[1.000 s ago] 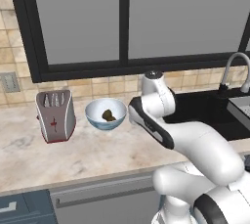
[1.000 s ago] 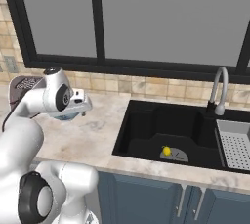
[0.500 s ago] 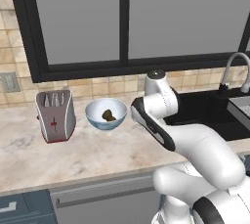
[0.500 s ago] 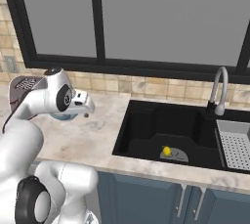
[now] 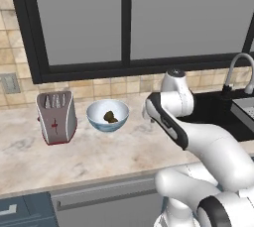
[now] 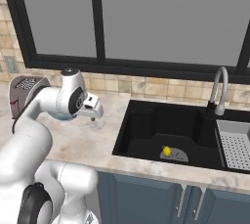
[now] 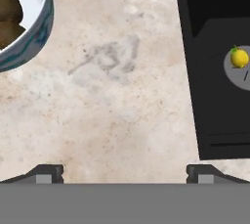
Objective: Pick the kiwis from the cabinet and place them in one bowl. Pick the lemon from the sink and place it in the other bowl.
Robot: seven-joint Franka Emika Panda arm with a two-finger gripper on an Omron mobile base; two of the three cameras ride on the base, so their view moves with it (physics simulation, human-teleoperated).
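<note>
Two kiwis [image 7: 9,13] already sit in the light blue bowl [image 5: 107,115] beside the toaster [image 5: 55,117], so the lemon [image 6: 167,151] looks to be next. It lies on the drain of the black sink [image 6: 146,135], right of the gripper [image 6: 93,106], which hovers empty over bare counter, jaws spread wide. I judge the next move to be a rightward reach, then a descent into the basin. Mottled beige stone counter [image 7: 122,96], tan tiled backsplash and a dark-framed window surround it.

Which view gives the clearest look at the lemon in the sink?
The hand view: the lemon sits unobstructed on the drain of the black sink, seen from above. The right base view shows it smaller. In the left base view the arm and basin edge hide it.
</note>
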